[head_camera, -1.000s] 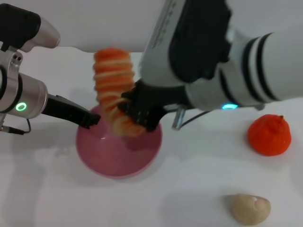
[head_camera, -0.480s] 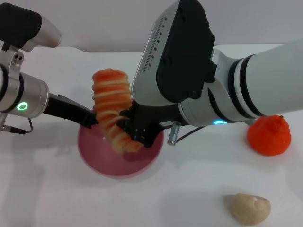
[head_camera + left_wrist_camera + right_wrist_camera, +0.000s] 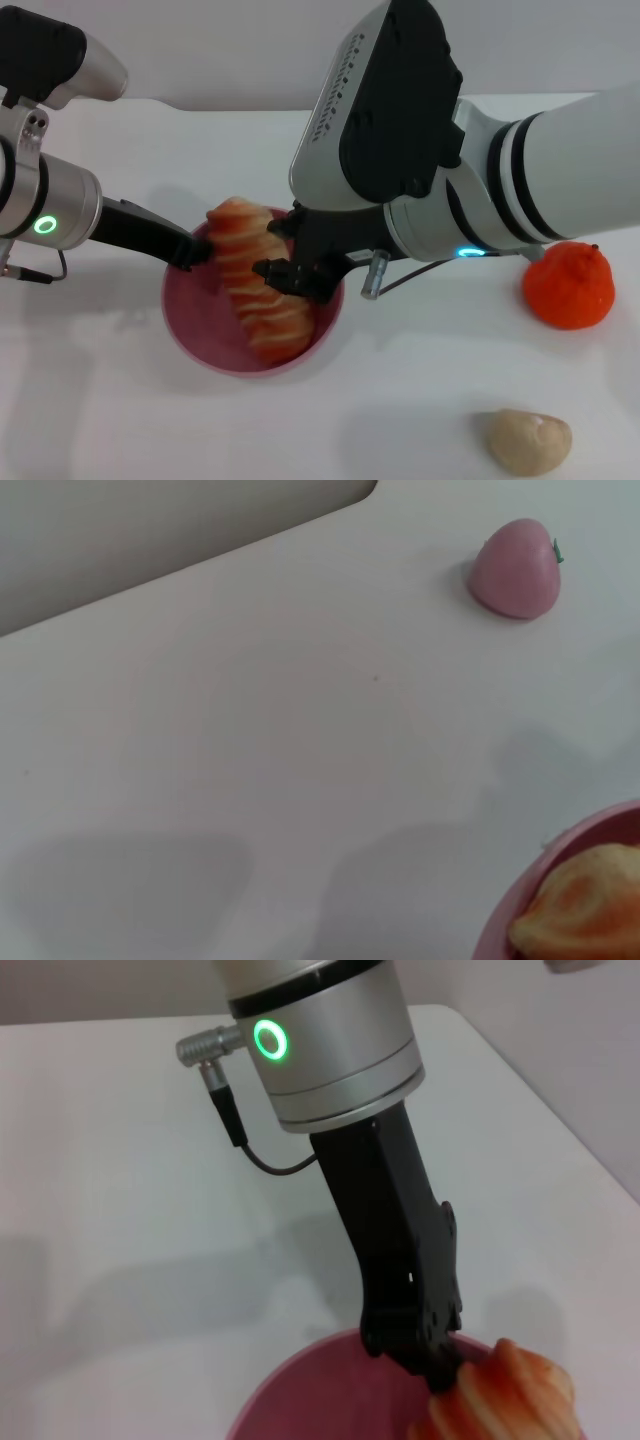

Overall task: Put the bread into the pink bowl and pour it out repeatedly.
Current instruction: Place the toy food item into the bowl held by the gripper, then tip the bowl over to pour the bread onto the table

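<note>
Striped orange-red ridged toy loaf [image 3: 262, 293] lay inside glossy pink plastic bowl [image 3: 185, 325]; loading looked done, pouring remained. Right gripper [image 3: 290, 262] beside the loaf, jaw state unclear. Left gripper [image 3: 196, 252] pinched the bowl's rim.

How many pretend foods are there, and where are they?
4. The bread lies in the pink bowl. The orange fruit and beige lump sit on the table to the robot's right. The pink ball shows only in the left wrist view. The arms may hide more.

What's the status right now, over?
Left end effector at the bowl rim, apparently gripping it. Right end effector against the bread, which leans inside the bowl. Nothing in the way.
</note>
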You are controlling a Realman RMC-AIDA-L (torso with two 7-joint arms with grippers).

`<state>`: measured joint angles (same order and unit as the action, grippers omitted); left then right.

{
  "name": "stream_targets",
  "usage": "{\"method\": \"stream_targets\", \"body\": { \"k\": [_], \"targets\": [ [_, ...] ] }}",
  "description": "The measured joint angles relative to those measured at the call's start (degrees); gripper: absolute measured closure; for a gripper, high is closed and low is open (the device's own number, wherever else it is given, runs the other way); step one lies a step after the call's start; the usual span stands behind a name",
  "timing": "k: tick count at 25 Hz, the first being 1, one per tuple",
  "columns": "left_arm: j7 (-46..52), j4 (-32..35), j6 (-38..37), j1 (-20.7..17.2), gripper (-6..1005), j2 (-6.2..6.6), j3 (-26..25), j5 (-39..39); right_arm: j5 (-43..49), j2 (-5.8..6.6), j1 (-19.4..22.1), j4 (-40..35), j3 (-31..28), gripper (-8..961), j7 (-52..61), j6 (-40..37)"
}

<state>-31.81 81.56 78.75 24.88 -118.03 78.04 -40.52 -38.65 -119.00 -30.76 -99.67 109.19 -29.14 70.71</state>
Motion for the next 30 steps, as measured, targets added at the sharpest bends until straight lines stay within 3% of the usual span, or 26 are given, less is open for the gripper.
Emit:
{"method": "stream_targets", "body": {
  "k": [5,9,18,20,24,30],
  "targets": [
    [0.0,0.0,-0.1,-0.2,947,0.0,0.0,0.0,0.6,0.0,0.6,-0.4,-0.5,609,-0.1,-0.8],
    [-0.1,0.0,-0.3,-0.4,947,0.0,0.0,0.0,4.7,0.04,3.3,-3.1,-0.8,484,-0.2,-4.5],
    [-0.3,0.0,-0.7,-0.5,947,-0.07,0.5,0.0,5.1,0.13,15.1,-8.9,-3.1,484,-2.6,-24.3],
    [-0.3,0.0,-0.9,-0.6,946,-0.09,0.7,0.0,1.0,0.16,17.7,-9.1,-4.1,484,-5.1,-28.4],
    [-0.3,-0.5,-1.2,-0.6,946,-0.1,0.8,0.0,-16.8,0.09,21.8,-7.4,-9.6,484,-15.3,-31.7],
    [-0.3,-0.9,-1.7,-0.6,946,-0.11,0.8,0.0,-47.1,0.24,26.2,0.2,-19.5,483,-33.3,-27.7]
  ]
}}
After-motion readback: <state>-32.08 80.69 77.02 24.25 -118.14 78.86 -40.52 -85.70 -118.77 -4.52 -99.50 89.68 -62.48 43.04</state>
